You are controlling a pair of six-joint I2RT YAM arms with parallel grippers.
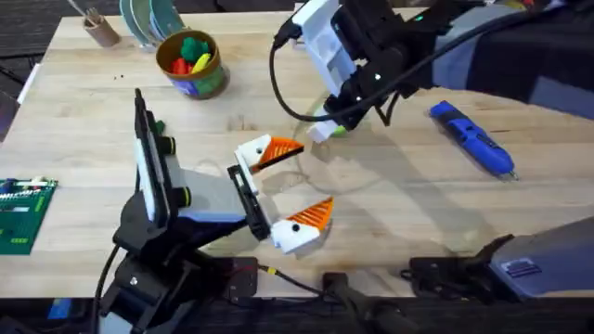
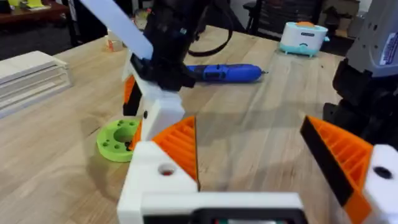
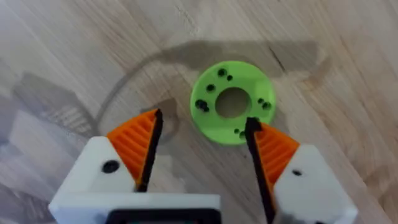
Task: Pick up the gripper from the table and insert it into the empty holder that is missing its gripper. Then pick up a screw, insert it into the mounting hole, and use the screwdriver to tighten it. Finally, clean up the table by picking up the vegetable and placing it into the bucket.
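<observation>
Looking first at the right gripper (image 3: 202, 149): released, orange pads (image 3: 134, 146) spread apart with nothing between, lowered close over a flat green ring (image 3: 232, 102) with small holes, near the middle of the table (image 1: 418, 213). Same state for the left gripper (image 2: 261, 155): wide open, empty, held just beside the ring and turned toward it. Regarding the screwdriver (image 1: 471, 138): lying flat on the wood at the right side, apart from the right gripper and well apart from the left one. Probably light and stiff, with a smooth round plastic body, so likely to roll or slip away when pushed from one side only. Better to close on the middle of the barrel, squarely across its width, never on the narrow tip; some help there from the ribbed pads against slipping. Regarding the bucket (image 1: 190, 63): standing upright at the far left, near a brown cup (image 1: 97, 28), holding coloured toy pieces (image 1: 190, 51) in green, red and yellow. Probably light too, easy to slide or tip over if bumped on the rim, so best to release anything from above, without touching the wall.
</observation>
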